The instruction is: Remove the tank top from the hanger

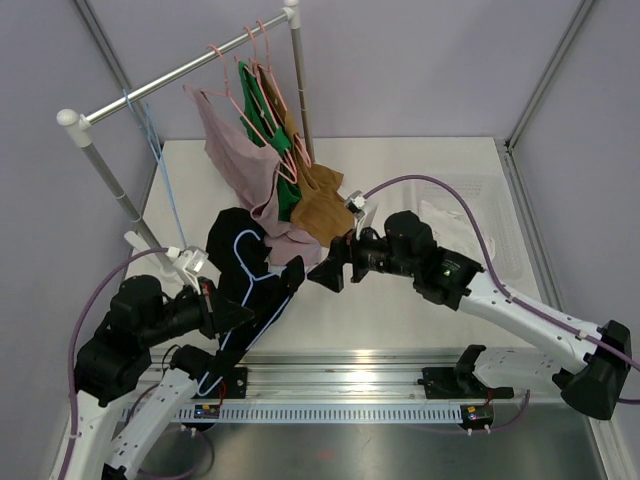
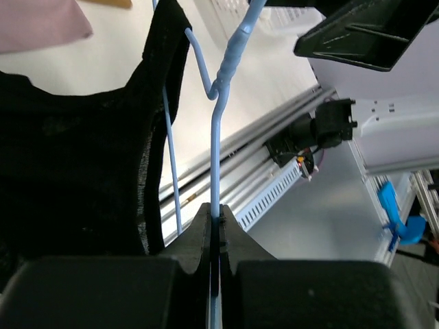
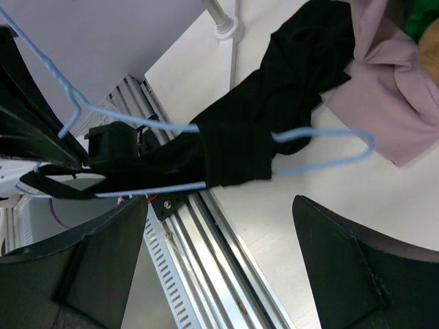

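Robotics test cell in a laboratory. Plain lilac-grey panel walls (image 1: 420, 70) with metal corner posts (image 1: 543, 80) enclose a white table (image 1: 430, 160). An aluminium rail (image 1: 340, 385) runs along its near edge, a purple cable (image 1: 420, 178) trails above the surface, and a clothes rack (image 1: 180, 72) stands on the table.

The top camera looks steeply down on the table (image 1: 420, 310) from above its near edge, taking in everything to the far edge. Both wrist cameras sit close behind the left gripper (image 2: 216, 229) and right gripper (image 3: 218, 205), facing the near-edge rail (image 2: 274, 185). All three views share the blue hanger (image 2: 217, 137) and black tank top (image 3: 274, 103).
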Controlling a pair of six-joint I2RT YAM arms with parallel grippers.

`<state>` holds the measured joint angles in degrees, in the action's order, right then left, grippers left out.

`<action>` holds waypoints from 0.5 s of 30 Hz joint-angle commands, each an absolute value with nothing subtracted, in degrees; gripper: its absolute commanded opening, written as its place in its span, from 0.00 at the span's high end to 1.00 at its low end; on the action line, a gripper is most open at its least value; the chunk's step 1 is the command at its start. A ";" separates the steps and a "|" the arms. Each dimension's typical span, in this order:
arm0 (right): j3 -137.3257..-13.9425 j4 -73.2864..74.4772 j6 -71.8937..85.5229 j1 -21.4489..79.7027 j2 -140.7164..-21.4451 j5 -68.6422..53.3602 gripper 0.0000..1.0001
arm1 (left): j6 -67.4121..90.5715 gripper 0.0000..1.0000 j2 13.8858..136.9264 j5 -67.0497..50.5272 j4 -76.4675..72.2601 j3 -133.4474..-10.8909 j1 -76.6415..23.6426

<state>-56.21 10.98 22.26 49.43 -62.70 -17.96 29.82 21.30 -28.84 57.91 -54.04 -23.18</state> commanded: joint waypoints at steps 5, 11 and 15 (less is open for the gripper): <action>-56.42 -2.37 19.95 57.39 -70.22 -2.82 0.12 | 34.18 1.00 18.37 -41.84 46.51 -48.52 -23.38; -57.39 -1.94 18.72 59.59 -73.21 1.39 0.23 | 35.24 1.00 20.04 -40.61 44.56 -48.16 -23.38; -56.34 -1.58 17.93 59.85 -72.78 5.18 0.45 | 36.38 1.00 20.30 -40.34 43.16 -47.81 -23.38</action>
